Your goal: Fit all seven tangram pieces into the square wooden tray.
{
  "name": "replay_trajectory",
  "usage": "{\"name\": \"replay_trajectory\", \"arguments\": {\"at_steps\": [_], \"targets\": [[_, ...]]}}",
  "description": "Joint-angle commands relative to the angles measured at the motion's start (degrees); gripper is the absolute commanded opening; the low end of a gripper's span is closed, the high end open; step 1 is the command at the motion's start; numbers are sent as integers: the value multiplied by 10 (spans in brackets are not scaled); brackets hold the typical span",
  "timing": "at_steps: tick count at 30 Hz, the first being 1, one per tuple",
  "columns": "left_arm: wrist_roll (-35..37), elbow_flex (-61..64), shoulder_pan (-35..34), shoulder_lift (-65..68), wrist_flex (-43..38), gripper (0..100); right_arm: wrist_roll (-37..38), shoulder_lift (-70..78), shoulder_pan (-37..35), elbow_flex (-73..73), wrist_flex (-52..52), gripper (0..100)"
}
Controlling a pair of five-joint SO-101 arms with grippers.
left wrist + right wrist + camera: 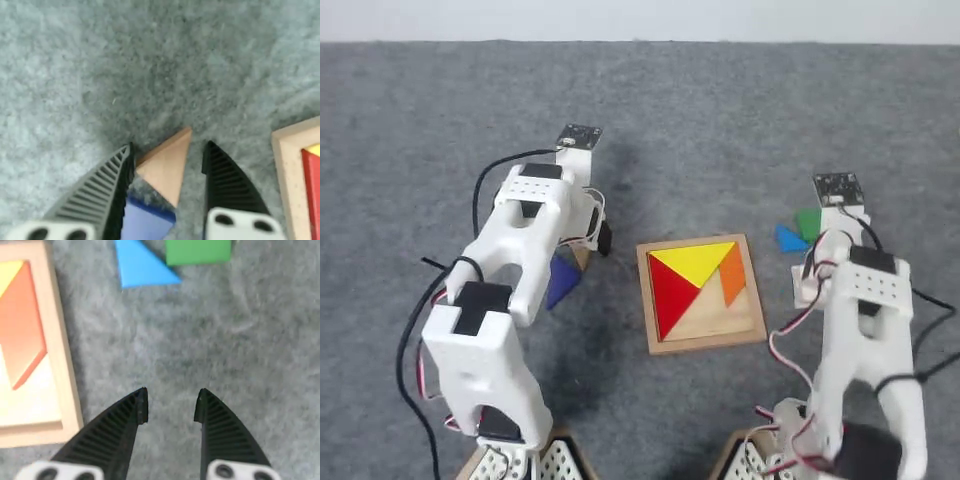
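Note:
The square wooden tray (pixel 708 344) lies mid-table and holds a yellow triangle (pixel 695 262), a red triangle (pixel 670 293) and an orange parallelogram (pixel 732 275). To its left, my left gripper (pixel 169 150) is open, its fingers straddling a plain wooden triangle (pixel 167 162) on the carpet. A dark blue triangle (pixel 145 220) lies against that piece, partly under the gripper. To the tray's right, my right gripper (pixel 171 400) is open and holds nothing, just off the tray's edge (pixel 65 365). Beyond it lie a light blue triangle (pixel 140 265) and a green square (pixel 197 251).
Everything rests on grey carpet. The tray's lower right portion (pixel 725 318) is bare wood. Both arm bases stand at the near edge. Black cables loop beside each arm.

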Motion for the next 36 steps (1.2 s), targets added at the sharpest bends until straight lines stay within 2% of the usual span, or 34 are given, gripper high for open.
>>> {"name": "replay_trajectory", "arguments": {"at_steps": [1, 9, 20, 26, 36], "targets": [[-7, -8, -13, -7, 30, 202, -6, -73, 6, 12, 25, 169], [-8, -7, 3, 0, 30, 198, -6, -152, 5, 74, 28, 169], [-18, 4, 36, -6, 29, 78, -6, -149, 5, 98, 4, 169], [-16, -17, 49, -11, 48, 73, -7, -149, 4, 98, 3, 169], [9, -31, 134, -178, 144, 73, -25, -149, 7, 110, -15, 169]]}}
